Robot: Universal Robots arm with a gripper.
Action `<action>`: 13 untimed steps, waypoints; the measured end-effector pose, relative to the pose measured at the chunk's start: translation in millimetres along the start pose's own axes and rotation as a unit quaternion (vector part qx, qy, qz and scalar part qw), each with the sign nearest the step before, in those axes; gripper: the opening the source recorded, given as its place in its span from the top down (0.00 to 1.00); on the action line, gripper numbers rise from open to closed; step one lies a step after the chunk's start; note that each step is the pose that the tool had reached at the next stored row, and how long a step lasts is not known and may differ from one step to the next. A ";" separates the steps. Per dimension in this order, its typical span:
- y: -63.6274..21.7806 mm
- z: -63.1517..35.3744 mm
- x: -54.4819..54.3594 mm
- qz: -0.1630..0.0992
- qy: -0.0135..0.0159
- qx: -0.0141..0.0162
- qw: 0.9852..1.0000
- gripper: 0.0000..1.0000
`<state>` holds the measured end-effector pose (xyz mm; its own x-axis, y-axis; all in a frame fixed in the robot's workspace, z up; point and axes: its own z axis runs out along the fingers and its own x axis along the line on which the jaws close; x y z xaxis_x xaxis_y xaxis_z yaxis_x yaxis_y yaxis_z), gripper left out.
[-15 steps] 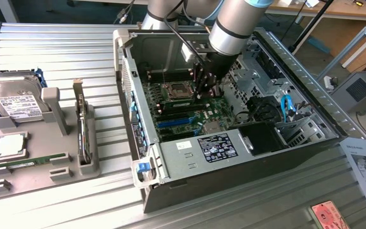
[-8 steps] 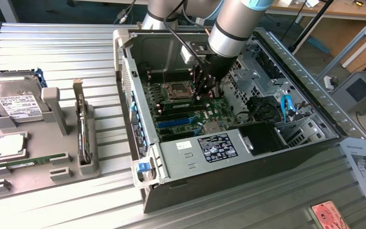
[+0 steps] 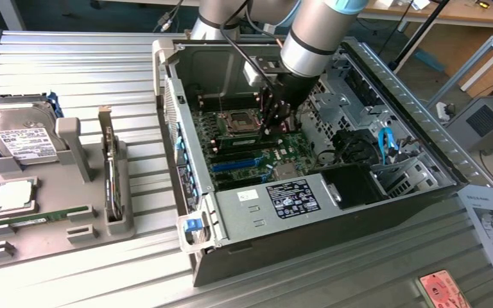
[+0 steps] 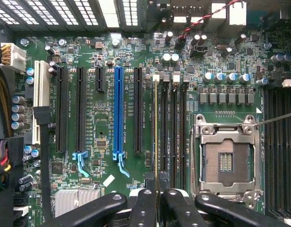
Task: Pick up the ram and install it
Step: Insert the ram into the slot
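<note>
While the fingers (image 4: 144, 205) pinch the ram (image 4: 156, 127) edge-on, it runs parallel to memory slots (image 4: 176, 127) on the motherboard (image 4: 100, 120).

The hard drive label (image 3: 25, 142) and power supply label (image 3: 291, 196) carry print too small to read.

green motherboard (image 4: 104, 124) — blue slot (image 4: 118, 111), black pincer (image 4: 157, 193)
</note>
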<state>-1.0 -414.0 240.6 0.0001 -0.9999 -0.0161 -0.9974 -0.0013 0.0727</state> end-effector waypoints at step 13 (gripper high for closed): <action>0.1 0.1 0.0 0.003 0.000 0.003 1.000 0.88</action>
<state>-1.1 -414.0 240.5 -0.0052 -0.9999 -0.0162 -0.9978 0.0041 0.0662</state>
